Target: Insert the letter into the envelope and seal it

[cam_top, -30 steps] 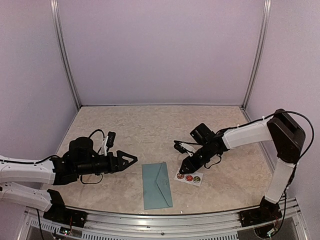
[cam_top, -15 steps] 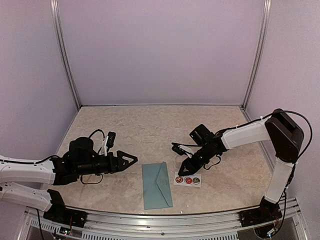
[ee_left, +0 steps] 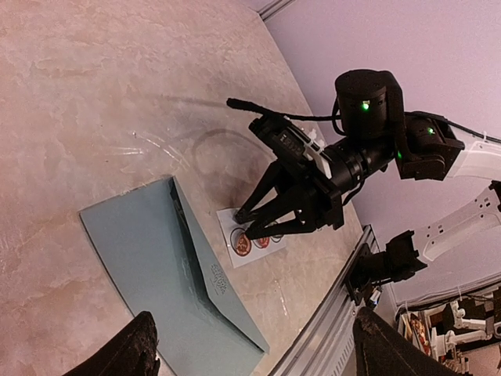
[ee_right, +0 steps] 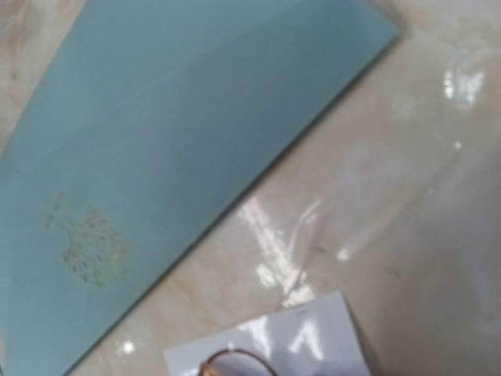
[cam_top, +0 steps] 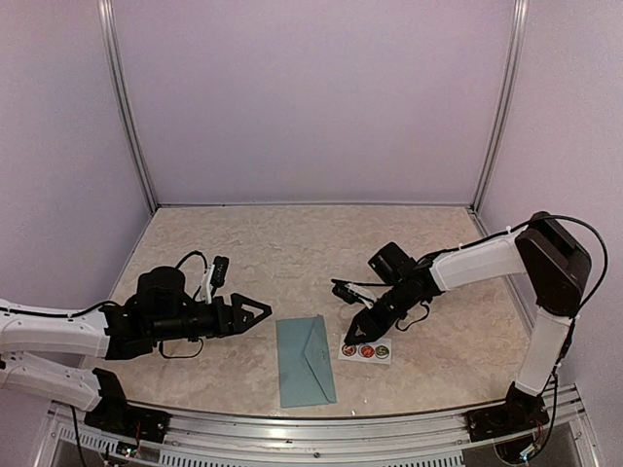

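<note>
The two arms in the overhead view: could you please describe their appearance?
The left arm and right arm have white links and black joints. The left gripper and right gripper are black, with angular fingers. Thin black cables loop beside each wrist; green lights glow on the right wrist housing.

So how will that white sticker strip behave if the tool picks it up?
The sticker strip lies thin and flat on the table, so it is probably hard to get under and floppy once lifted. On that glossy surface it may slide rather than lift.
</note>
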`<action>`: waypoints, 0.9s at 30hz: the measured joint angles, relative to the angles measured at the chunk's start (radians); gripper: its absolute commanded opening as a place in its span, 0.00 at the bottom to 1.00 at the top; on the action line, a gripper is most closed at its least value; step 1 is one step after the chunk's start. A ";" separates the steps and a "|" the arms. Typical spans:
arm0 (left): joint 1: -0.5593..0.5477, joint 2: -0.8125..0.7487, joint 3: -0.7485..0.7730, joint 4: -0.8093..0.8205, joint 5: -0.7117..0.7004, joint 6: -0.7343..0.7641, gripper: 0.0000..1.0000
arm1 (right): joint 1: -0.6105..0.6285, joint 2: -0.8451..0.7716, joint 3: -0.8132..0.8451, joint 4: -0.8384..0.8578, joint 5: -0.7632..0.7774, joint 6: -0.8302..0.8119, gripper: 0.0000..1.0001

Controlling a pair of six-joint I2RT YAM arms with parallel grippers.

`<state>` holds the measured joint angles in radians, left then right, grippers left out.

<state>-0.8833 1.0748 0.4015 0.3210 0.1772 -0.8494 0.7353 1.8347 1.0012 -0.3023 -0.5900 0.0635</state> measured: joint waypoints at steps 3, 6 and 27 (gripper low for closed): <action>-0.003 0.000 0.000 0.000 -0.002 -0.002 0.81 | 0.002 0.006 0.000 0.000 -0.006 -0.012 0.24; -0.006 0.000 0.000 0.000 -0.003 -0.003 0.81 | 0.002 0.018 0.000 -0.005 -0.013 -0.022 0.23; -0.011 0.006 0.000 0.000 -0.010 -0.011 0.81 | 0.053 0.028 0.002 -0.014 -0.007 -0.047 0.00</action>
<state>-0.8940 1.0809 0.4015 0.3214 0.1673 -0.8600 0.7883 1.8629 1.0035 -0.3168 -0.5972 0.0162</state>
